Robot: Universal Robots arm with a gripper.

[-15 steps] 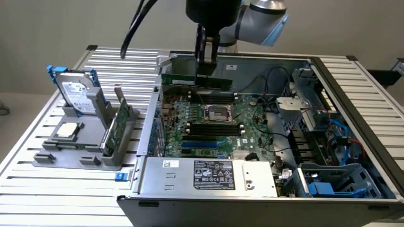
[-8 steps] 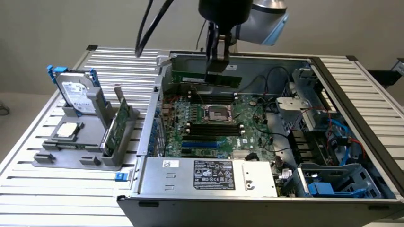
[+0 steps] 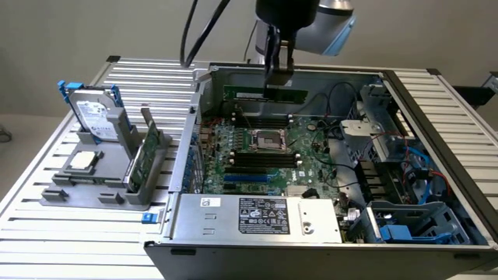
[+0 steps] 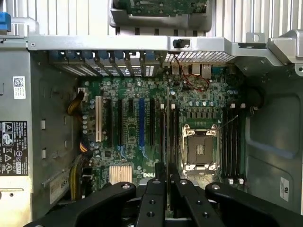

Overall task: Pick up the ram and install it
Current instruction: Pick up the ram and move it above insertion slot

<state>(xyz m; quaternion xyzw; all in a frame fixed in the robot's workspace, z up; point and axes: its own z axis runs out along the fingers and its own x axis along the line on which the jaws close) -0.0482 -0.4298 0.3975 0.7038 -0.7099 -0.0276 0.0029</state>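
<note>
The end effector (image 3: 278, 80) is clamped on the ram (image 3: 242, 93), holding it above the motherboard (image 3: 311, 158), far side; it is not yet seated.

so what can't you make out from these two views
ram, exterior view: middle hidden behind the shut jaws holding it.
same ram, wrist view: edge-on, so its chips are hidden.
memory slots, wrist view: cannot tell which one lies under the ram.
arm, exterior view: cut off by the top edge.
power supply label, exterior view: print too small to read.
</note>
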